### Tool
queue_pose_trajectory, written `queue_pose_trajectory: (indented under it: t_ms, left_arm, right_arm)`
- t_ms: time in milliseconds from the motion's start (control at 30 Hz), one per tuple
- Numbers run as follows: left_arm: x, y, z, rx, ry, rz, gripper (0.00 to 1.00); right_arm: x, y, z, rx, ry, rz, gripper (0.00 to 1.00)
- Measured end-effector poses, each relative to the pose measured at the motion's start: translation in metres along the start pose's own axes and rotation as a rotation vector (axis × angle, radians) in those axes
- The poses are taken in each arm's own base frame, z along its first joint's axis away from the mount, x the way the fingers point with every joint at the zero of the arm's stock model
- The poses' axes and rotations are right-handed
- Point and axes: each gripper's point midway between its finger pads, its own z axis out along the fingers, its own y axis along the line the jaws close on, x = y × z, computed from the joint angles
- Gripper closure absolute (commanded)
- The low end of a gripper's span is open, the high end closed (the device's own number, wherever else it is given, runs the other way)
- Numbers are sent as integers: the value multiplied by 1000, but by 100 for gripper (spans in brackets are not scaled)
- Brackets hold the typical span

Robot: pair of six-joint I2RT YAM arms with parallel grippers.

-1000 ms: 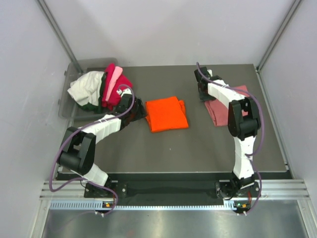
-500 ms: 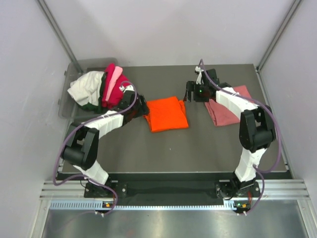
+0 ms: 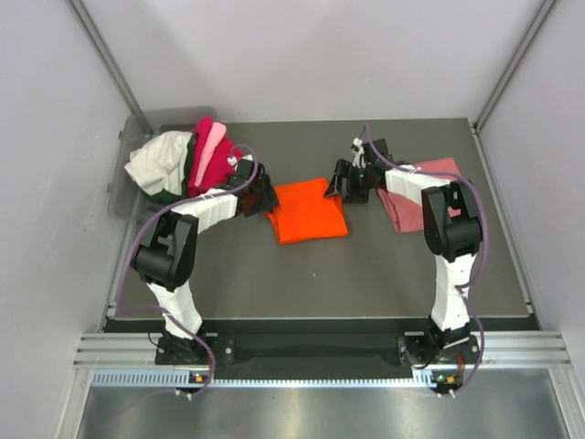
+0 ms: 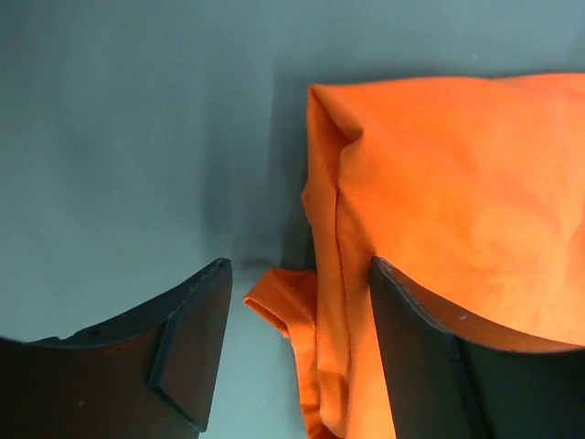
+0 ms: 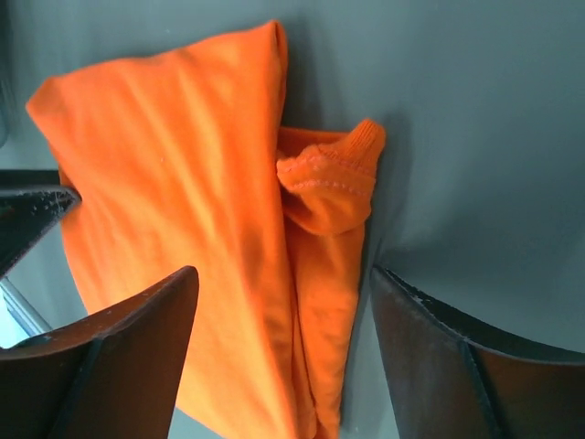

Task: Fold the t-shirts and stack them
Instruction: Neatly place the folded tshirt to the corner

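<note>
A bright orange cloth t-shirt (image 3: 308, 209), folded into a rough square, lies flat near the middle of the dark grey table (image 3: 366, 265). Both arms reach in to it, one from each side.

The left arm's fingers (image 3: 264, 196) sit at the orange shirt's left edge, spread well apart with nothing clamped between them. From the wrist camera, the folded edge and a small loose flap of orange cloth lie in the gap, with one finger over bare table and the other over the shirt. Whether the tips actually touch the cloth I can't quite make out. The right arm's fingers (image 3: 340, 183) are at the orange shirt's far right corner, also wide open and holding nothing. Between them lie the shirt's right edge and a ribbed orange band poking out from the fold.

Just right of the orange shirt lies a salmon-pink folded t-shirt (image 3: 407, 215), flat on the table and partly hidden under the right arm. Well to the left of the orange shirt, a loose heap of unfolded shirts spills out of a translucent grey plastic bin (image 3: 119, 197). In it, a white shirt (image 3: 155, 166) is farthest from the orange one, with a dark green shirt (image 3: 169, 194) beneath it. A magenta shirt (image 3: 215, 174) is nearest the orange one, and a light pink shirt (image 3: 213, 142) is draped over the magenta.
</note>
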Motion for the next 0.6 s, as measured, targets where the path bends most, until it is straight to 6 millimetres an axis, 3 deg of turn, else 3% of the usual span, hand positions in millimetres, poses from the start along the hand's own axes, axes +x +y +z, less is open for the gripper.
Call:
queue_pose_trajectory:
  t_ms: [167,400,500,533,600]
  left_arm:
    - [7,1,6,2,37,-16,43]
    - [5,-12,23,43,73,-23,46]
    - [4,-18,27,57,79,-35,46]
    - [4,-18,27,59,81,-39,46]
    - [3,-18,27,57,79,-42,46]
  right_arm:
    - [-2,2,9,-33,-3,24,39]
    - [-2,3,14,-53,-1,43,47]
    - [-1,1,16,-52,2,47,57]
    - [0,1,17,-54,6,49,67]
    - [1,0,18,-51,8,48,76]
